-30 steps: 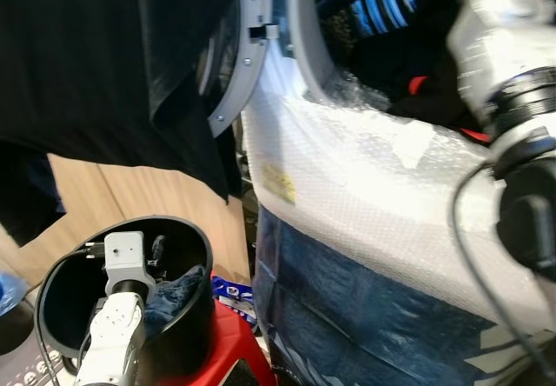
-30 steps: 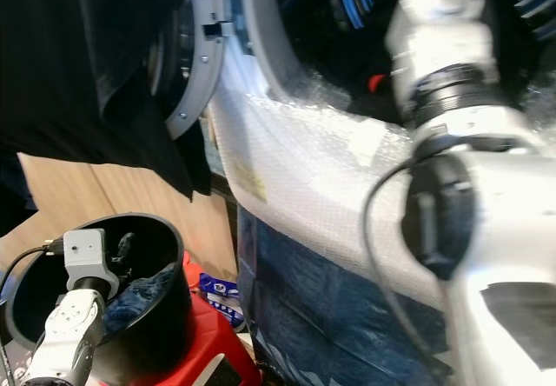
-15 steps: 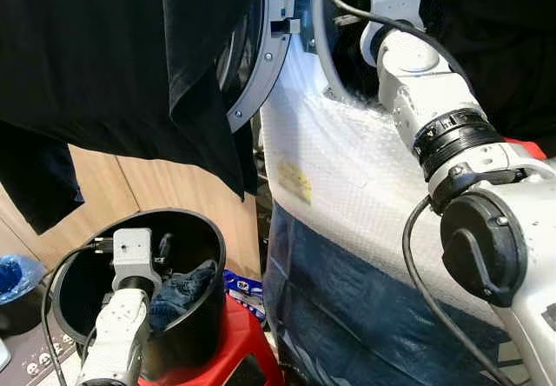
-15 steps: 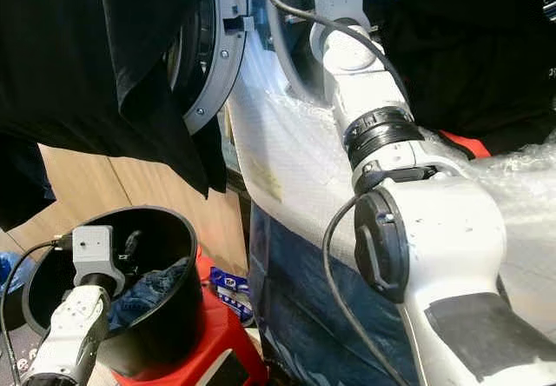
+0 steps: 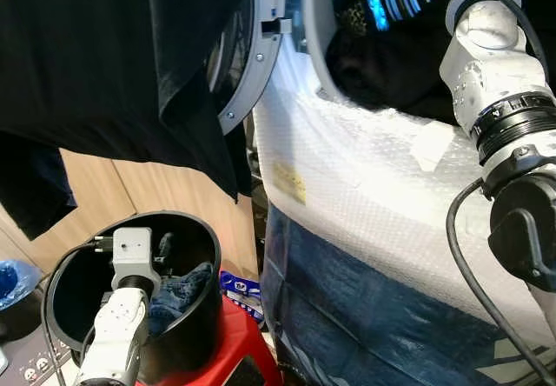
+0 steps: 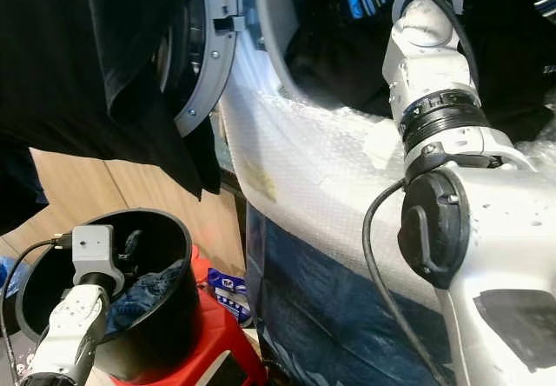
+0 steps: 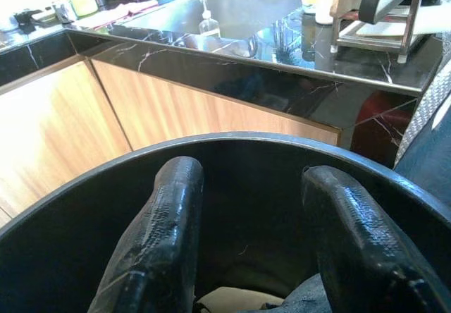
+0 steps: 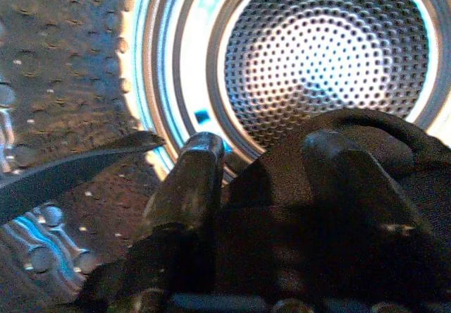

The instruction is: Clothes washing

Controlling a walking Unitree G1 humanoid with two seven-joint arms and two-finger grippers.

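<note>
Right gripper (image 8: 261,179) reaches up into the perforated steel washer drum (image 8: 324,52), its spread black fingers pressed around a dark crumpled garment (image 8: 338,207) at the drum's mouth; left gripper (image 7: 254,221), fingers apart, hangs inside the round black plastic bucket (image 5: 195,316) above blue denim clothing (image 5: 178,286).

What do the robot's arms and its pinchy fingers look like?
Both are silver-white. The right arm has a ribbed black ring, a round black cap and a black cable looping alongside. The left arm carries a grey boxy camera with a thin cable. The left gripper's fingers are long, black, rounded and finely textured.
</note>
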